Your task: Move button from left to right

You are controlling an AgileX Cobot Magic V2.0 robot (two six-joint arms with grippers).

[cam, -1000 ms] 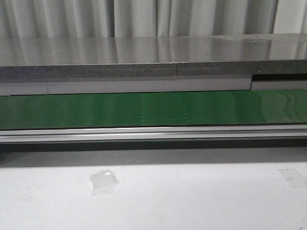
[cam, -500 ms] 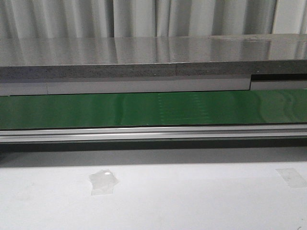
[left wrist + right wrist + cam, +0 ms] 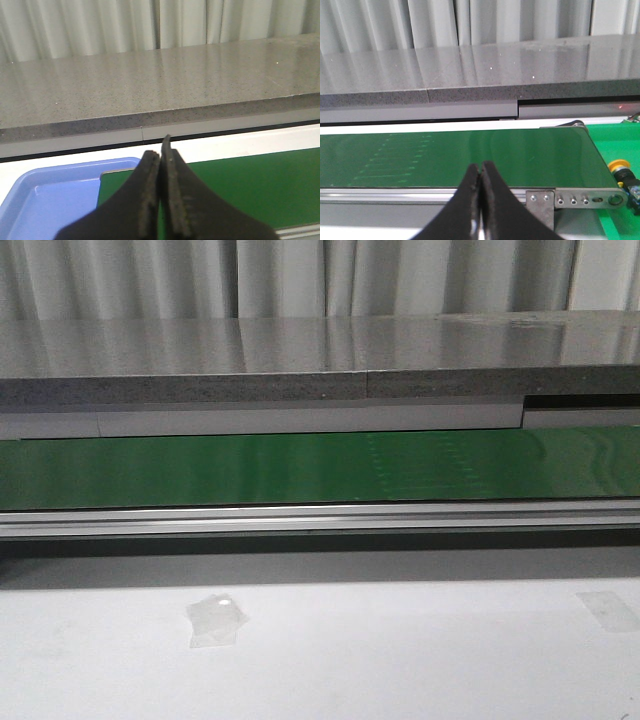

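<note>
My left gripper and right gripper both pressed together, holding nothing. The button lies at the right wrist frame's lower right, beyond the green belt.

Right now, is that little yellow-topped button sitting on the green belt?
No, in the right wrist view the button lies just past the end of the green belt, on a brighter green surface.
</note>
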